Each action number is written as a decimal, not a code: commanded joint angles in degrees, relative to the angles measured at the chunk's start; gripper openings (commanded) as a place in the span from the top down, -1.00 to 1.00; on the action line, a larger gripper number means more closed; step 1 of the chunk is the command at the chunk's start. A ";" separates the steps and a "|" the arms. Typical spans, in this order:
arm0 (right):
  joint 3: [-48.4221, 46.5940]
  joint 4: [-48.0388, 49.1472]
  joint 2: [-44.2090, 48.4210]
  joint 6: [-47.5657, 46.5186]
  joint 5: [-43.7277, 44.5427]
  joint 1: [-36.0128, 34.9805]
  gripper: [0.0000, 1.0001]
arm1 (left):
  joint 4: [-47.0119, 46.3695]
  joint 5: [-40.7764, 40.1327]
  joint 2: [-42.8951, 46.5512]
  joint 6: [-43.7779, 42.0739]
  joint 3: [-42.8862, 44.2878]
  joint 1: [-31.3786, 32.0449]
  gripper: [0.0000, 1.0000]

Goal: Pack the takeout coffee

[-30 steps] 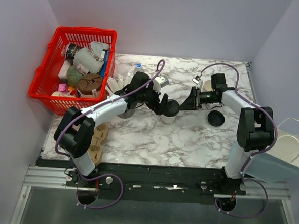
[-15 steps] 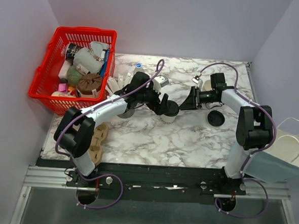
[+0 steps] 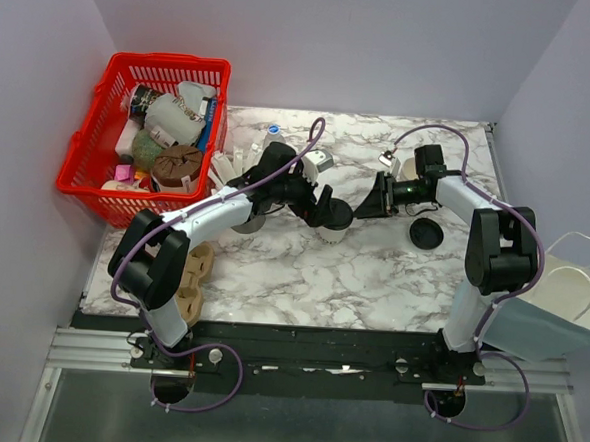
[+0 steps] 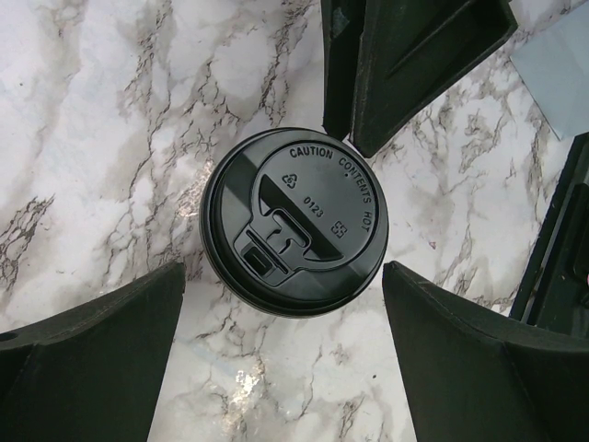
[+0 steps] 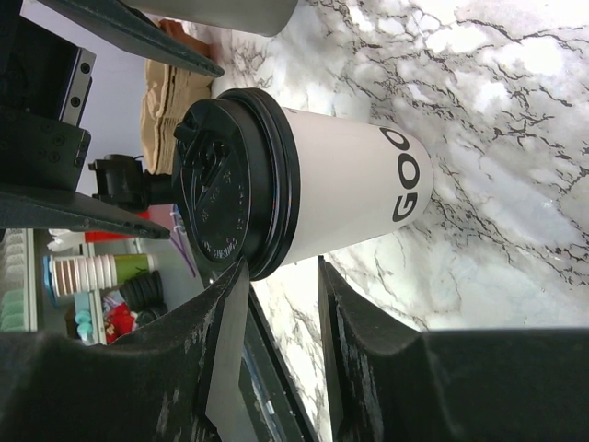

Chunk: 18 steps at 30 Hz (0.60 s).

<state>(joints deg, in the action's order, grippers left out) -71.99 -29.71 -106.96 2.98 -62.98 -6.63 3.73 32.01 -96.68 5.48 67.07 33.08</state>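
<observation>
One takeout coffee [image 3: 332,221] stands upright in the middle of the marble table, a cream-white cup [image 5: 345,184] with a black lid [image 4: 294,221]. My left gripper [image 3: 325,207] hangs right above it, open wide, with one finger on each side of the lid and neither touching it; in the left wrist view the left gripper [image 4: 281,276] points at a slant toward the lid. My right gripper [image 3: 369,208] comes in level from the right. In the right wrist view the right gripper [image 5: 281,269] is partly open with nothing between its fingers, and the tips sit just short of the lid's rim.
A loose black lid [image 3: 426,233] lies right of the cup, under the right arm. A red basket [image 3: 113,80] of odds and ends stands at the back left. A brown cardboard cup carrier [image 3: 193,275] lies at the front left. A paper bag [image 3: 560,307] stands off the table's right edge.
</observation>
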 commanded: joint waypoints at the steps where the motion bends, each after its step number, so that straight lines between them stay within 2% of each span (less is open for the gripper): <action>1: -1.75 -0.70 -0.89 -1.14 0.41 0.31 0.10 | -1.00 -0.98 -0.43 -0.38 1.31 -0.12 -0.92; 3: -2.54 -1.05 -0.45 -1.49 -1.96 0.39 0.06 | -0.91 -1.07 -0.26 -0.29 1.22 -0.21 -0.92; 6: -3.77 -1.31 0.69 -1.58 -4.69 0.39 -0.13 | -1.26 0.16 0.27 0.59 1.22 -0.39 -0.93; 7: -4.12 -1.31 1.22 -1.58 -5.22 0.39 -0.31 | -1.44 0.33 0.36 0.94 1.31 -0.47 -0.93; 10: -5.44 -1.31 1.31 -1.14 -5.49 0.31 -0.59 | -1.97 0.07 0.71 2.08 1.49 -0.47 -0.96; 18: -6.06 -1.14 -1.85 -1.40 -2.41 -0.40 -0.65 | -3.11 -2.92 0.62 7.09 0.87 -2.40 -0.97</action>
<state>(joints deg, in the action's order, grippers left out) -76.77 -30.24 -106.98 2.46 -65.91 -6.66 2.76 30.72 -96.68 8.88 67.07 32.25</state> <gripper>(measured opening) 0.822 0.982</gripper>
